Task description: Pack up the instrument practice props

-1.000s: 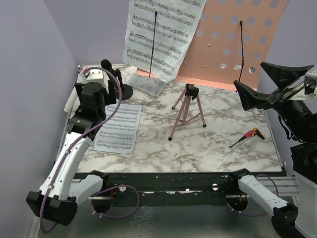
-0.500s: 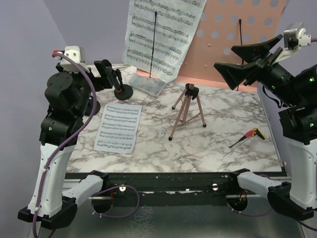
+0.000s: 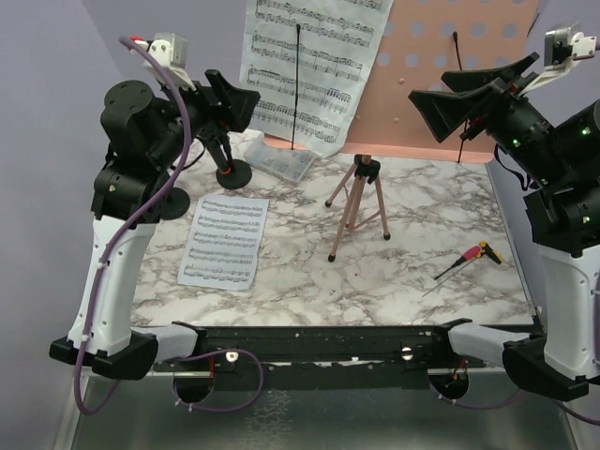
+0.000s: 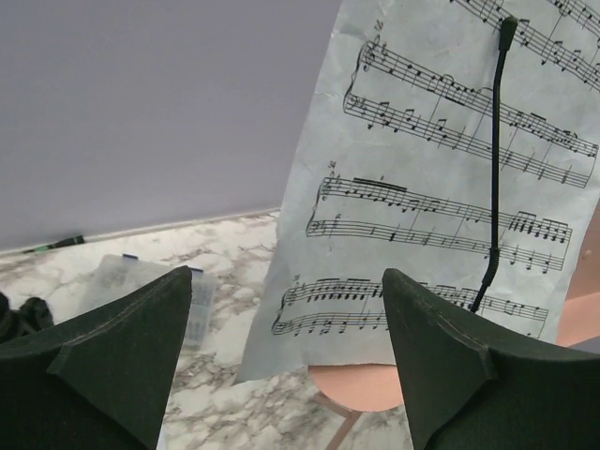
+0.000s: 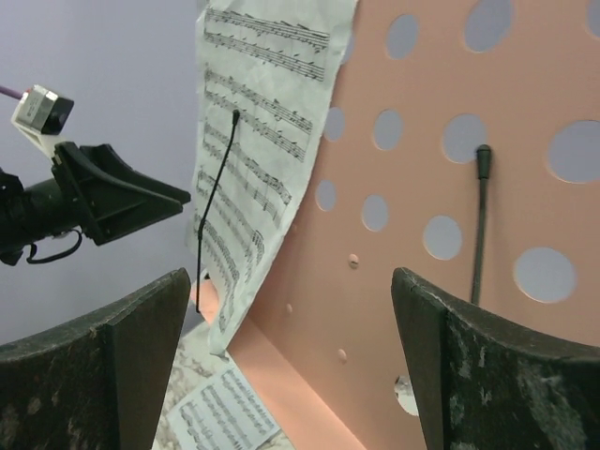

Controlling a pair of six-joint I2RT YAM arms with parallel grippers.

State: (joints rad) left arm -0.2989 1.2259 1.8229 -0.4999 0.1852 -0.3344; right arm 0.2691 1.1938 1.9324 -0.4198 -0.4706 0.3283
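Observation:
The pink perforated board [image 3: 441, 75] stands upright at the back on its thin pink tripod [image 3: 358, 202]. A white sheet-music page [image 3: 309, 66] hangs on its left half under a black clip arm [image 4: 494, 159]; a second clip arm [image 5: 480, 225] lies on the bare pink face. Another page [image 3: 225, 241] lies flat on the table. A black round-based mic holder [image 3: 230, 172] stands at the back left. My left gripper [image 3: 239, 101] is raised, open and empty, facing the hanging page [image 4: 422, 187]. My right gripper [image 3: 427, 94] is raised, open and empty, facing the board [image 5: 422, 281].
A clear plastic pouch [image 3: 281, 161] lies at the foot of the board. A small red and yellow tool [image 3: 473, 255] rests near the table's right edge. A second black round base [image 3: 164, 202] sits behind my left arm. Purple walls close the left and back.
The left arm has risen from lower at the table's side. The left gripper now points at the hanging page, and the right gripper has swung in toward the board.

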